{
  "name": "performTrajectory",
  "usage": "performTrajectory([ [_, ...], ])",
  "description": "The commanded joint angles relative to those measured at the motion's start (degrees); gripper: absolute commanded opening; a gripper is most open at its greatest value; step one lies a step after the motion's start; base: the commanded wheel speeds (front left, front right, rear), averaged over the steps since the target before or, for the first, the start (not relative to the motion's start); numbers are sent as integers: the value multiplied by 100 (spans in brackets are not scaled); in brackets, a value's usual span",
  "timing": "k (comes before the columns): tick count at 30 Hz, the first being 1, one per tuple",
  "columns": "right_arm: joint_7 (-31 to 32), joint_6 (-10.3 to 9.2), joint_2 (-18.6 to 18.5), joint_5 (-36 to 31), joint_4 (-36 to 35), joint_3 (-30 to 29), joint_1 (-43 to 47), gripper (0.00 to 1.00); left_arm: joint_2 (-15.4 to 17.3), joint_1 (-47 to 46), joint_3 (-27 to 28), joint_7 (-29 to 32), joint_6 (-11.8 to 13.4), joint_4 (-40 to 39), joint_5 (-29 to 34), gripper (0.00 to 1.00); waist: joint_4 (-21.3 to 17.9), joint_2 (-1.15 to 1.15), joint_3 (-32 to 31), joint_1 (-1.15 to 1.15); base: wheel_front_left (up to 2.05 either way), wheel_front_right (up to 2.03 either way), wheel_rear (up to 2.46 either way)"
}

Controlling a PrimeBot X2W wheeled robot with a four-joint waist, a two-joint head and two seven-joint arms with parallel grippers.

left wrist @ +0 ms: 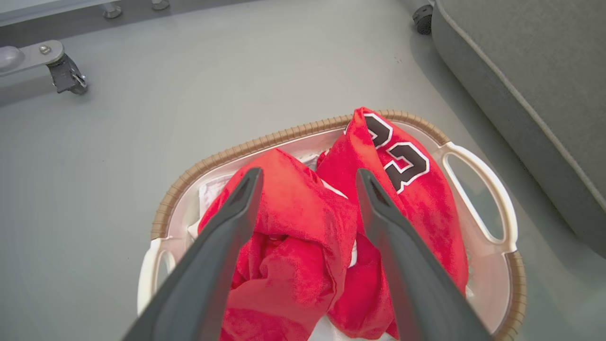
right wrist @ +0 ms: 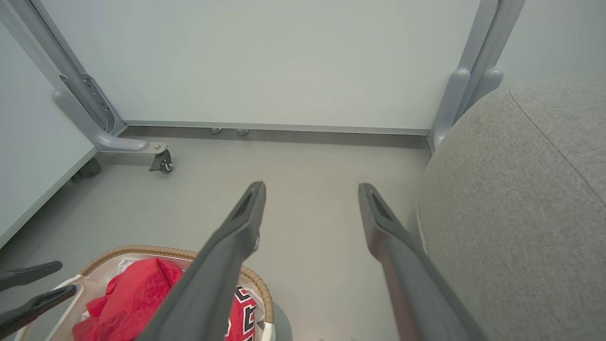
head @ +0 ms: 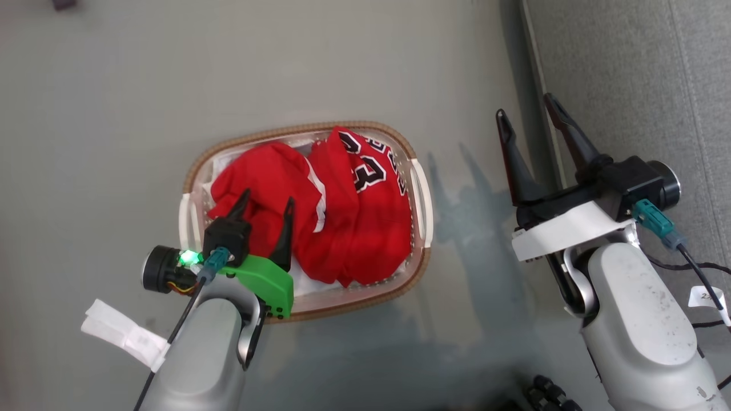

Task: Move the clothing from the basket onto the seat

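Left tool spread wide, empty, over clothing in basket, right tool spread wide, empty, beside seat

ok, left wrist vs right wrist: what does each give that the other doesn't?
Left wrist adds: nearly the whole basket from above with its side handles, the left gripper open over the plain red garment, and the 23 on the jersey readable.
Right wrist adds: the right gripper open over bare floor between basket and seat, plus the pale wall panel and grey frame posts.
Both: red clothing in the basket, the seat, a caster, left gripper fingertips.
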Motion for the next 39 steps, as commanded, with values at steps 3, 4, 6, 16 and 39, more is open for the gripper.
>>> performTrajectory([
  [3, -27, -4, 51, 58, -33, 68, -147, 100, 39, -294, 2, -1, 56, 367, 81, 100, -298, 0, 598, -1, 0, 0, 0],
  [4, -27, -3, 66, 50, -42, 87, -158, 100, 37, -340, -14, -2, 40, 461, 48, 100, -313, 0, 636, -1, 0, 0, 0],
  [6, -27, -4, 90, 57, -50, 109, -169, 100, 37, -453, -70, -2, 5, 673, 4, 100, -339, 0, 729, -1, 0, 0, 0],
  [16, -27, -4, 180, 116, -65, 176, -420, 100, 39, -1036, -166, -2, 79, 1503, -148, 100, -437, 0, 1221, -1, 0, 0, 0],
  [39, -27, -4, 278, 221, -11, 383, -683, 100, 234, -1813, -162, -2, 365, 1868, 289, 0, -629, 0, 1637, -1, 0, 0, 0],
])
